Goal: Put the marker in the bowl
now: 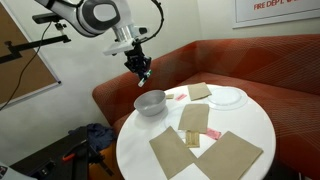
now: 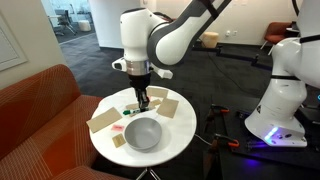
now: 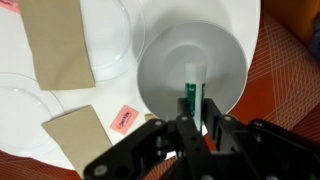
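Note:
The grey-white bowl (image 1: 150, 102) stands near the edge of the round white table (image 1: 255, 125), and it also shows in an exterior view (image 2: 142, 134). In the wrist view my gripper (image 3: 192, 116) is shut on the marker (image 3: 192, 85), whose white end points down over the bowl's inside (image 3: 165, 60). The marker hangs above the bowl and does not touch it. In both exterior views the gripper (image 1: 145, 73) (image 2: 144, 103) hangs a little above the bowl.
Several brown paper pieces (image 1: 230, 152) (image 3: 55, 45) lie on the table. A clear plate (image 1: 228, 97) (image 3: 112, 40) and a pink packet (image 3: 123, 119) lie beside the bowl. A red sofa (image 1: 250, 60) curves round the table. A white robot base (image 2: 278, 110) stands on a black table.

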Robot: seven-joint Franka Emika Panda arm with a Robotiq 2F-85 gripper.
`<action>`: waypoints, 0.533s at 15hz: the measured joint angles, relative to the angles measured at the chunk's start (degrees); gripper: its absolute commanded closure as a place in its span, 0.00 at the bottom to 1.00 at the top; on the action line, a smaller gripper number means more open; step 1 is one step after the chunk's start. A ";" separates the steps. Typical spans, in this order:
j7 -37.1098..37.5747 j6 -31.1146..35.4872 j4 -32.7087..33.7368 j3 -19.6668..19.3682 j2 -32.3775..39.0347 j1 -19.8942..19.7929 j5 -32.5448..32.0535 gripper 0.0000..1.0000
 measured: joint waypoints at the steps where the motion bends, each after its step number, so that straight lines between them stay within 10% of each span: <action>1: -0.93 0.00 0.07 0.22 0.61 -0.03 0.59 0.95; 8: -2.93 1.17 0.11 1.42 4.38 -0.04 1.09 0.95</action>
